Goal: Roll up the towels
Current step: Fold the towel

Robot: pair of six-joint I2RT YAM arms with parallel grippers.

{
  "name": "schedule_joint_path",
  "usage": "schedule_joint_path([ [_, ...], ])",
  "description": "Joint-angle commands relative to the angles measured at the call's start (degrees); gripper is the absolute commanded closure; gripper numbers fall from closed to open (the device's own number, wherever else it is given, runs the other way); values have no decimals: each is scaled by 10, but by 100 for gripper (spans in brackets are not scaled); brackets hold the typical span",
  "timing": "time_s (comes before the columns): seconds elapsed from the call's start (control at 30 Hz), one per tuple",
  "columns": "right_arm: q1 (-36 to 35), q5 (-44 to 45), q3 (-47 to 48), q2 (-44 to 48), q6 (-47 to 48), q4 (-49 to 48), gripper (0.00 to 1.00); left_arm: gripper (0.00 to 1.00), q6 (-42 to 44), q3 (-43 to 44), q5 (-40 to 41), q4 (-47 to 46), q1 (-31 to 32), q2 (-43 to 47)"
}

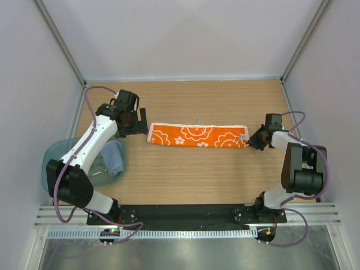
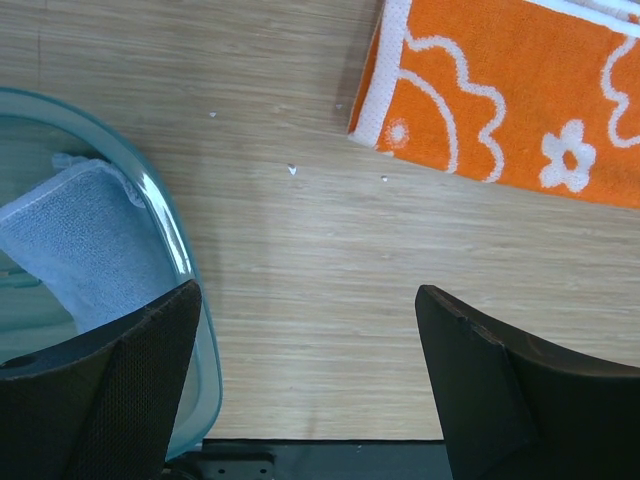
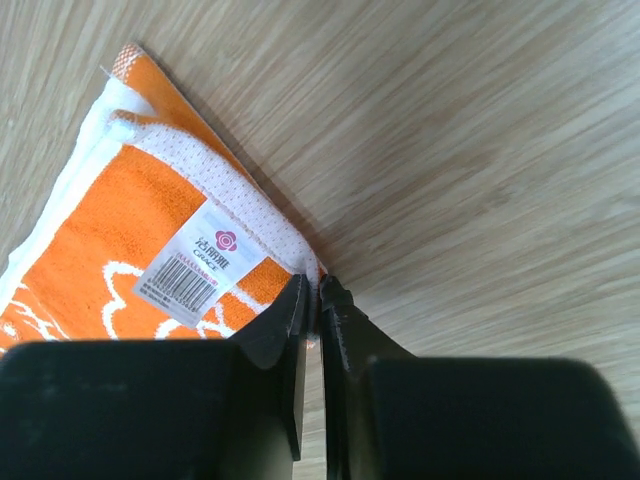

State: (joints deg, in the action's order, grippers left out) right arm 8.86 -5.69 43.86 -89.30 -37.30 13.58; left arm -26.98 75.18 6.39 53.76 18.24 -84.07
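The pale blue towel (image 1: 113, 158) is lying in the tray (image 1: 50, 160), apparently rolled, while the orange towel (image 1: 197, 135) is lying mid-table as a flat folded strip, not yet rolled. The right gripper (image 3: 312, 290) is pinching the strip's right corner, and the left gripper (image 2: 310, 300) is hovering wide open near its left end. The wooden table (image 1: 185, 180) is sitting between pale enclosure walls (image 1: 185, 39).
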Motion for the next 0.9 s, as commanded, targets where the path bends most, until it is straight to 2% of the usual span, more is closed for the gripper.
schedule_joint_path([
  [0.0, 36, 17, 2, 10, 22, 36, 89, 12, 7, -3, -2, -13, -2, 1],
  [0.07, 59, 1, 10, 23, 39, 44, 95, 12, 6, -4, -7, -14, -2, 1],
  [0.17, 87, 18, 25, 53, 55, 83, 98, 12, 4, -4, -18, -16, -2, -2],
  [0.43, 85, 52, 85, 105, 86, 147, 99, 13, 0, -11, -44, -22, -2, -10],
  [0.63, 42, 48, 170, 103, 102, 191, 99, 13, -3, -13, -48, -23, -3, -7],
  [0.87, -71, 37, 299, 54, 121, 238, 99, 13, -4, -15, -47, -23, -2, 0],
])
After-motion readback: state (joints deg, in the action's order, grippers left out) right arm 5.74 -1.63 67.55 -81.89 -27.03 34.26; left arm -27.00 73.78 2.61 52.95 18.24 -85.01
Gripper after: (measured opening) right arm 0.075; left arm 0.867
